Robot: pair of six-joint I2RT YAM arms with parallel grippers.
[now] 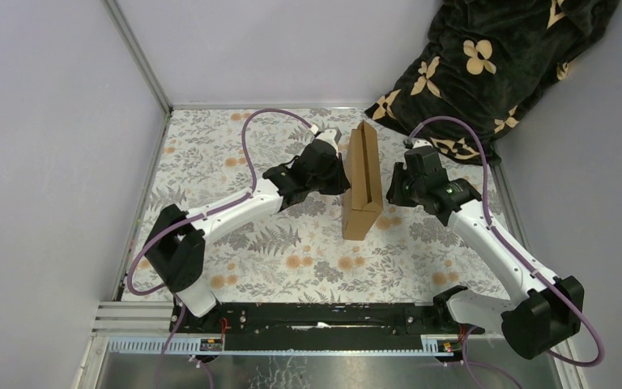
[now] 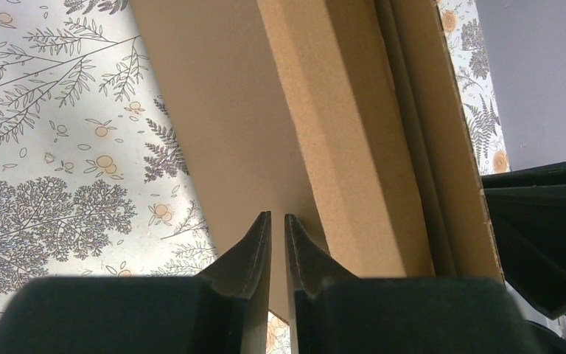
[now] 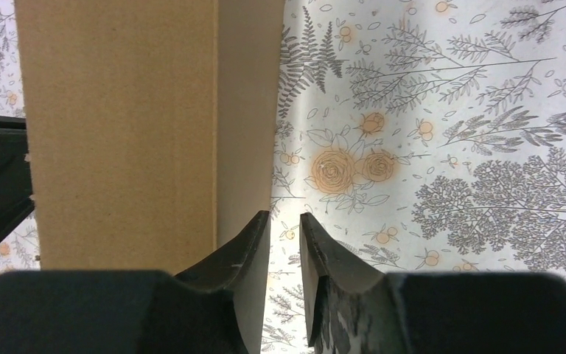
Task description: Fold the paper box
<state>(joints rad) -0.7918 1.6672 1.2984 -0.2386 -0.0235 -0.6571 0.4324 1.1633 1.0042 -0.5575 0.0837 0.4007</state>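
The paper box (image 1: 362, 182) is plain brown cardboard, standing upright on a narrow edge mid-table with its long axis running front to back. My left gripper (image 1: 342, 180) is against its left face. In the left wrist view the fingers (image 2: 277, 216) leave only a thin slit with nothing in it, and the box (image 2: 354, 133) fills the view just ahead. My right gripper (image 1: 390, 190) sits close by the box's right side. Its fingers (image 3: 284, 215) stand a little apart over the tablecloth, empty, with the box (image 3: 118, 133) to their left.
A floral tablecloth (image 1: 210, 162) covers the table. A black blanket with beige flowers (image 1: 486, 65) is heaped at the back right corner. Grey walls close in on the left, back and right. A metal rail (image 1: 316, 344) with the arm bases runs along the near edge.
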